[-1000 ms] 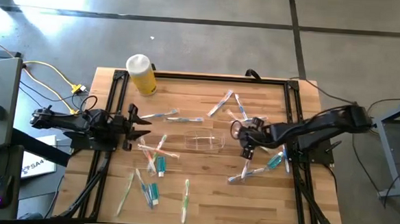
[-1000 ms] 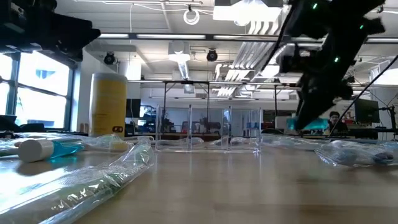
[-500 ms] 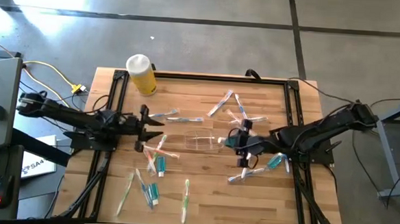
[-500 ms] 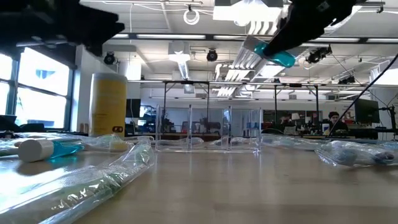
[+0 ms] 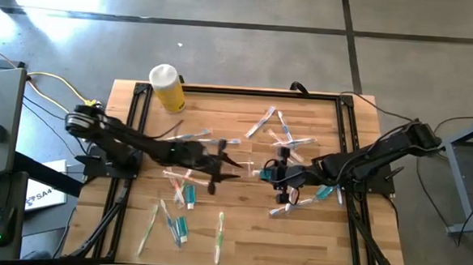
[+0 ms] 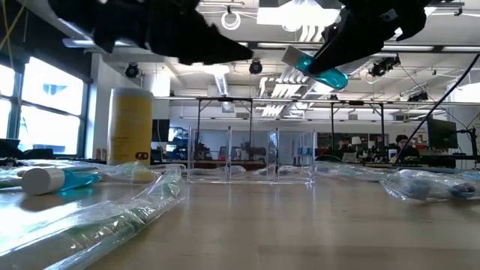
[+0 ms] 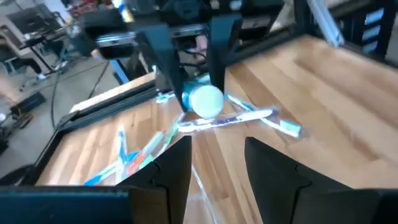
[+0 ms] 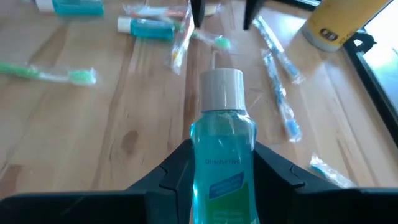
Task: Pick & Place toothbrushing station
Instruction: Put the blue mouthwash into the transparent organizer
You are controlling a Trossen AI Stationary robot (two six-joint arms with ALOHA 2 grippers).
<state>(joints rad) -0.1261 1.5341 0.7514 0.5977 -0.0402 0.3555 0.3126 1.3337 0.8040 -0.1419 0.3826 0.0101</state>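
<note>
Nearby, yellow bottle point(image 5: 167, 87) stands behind scattered toothbrushes point(image 5: 188, 179)

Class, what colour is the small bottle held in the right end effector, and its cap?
Teal bottle, white cap; the right wrist view shows it best.

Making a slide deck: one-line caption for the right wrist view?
Right gripper shut on a teal bottle with a white cap, held above the wooden table strewn with toothbrushes.
</note>
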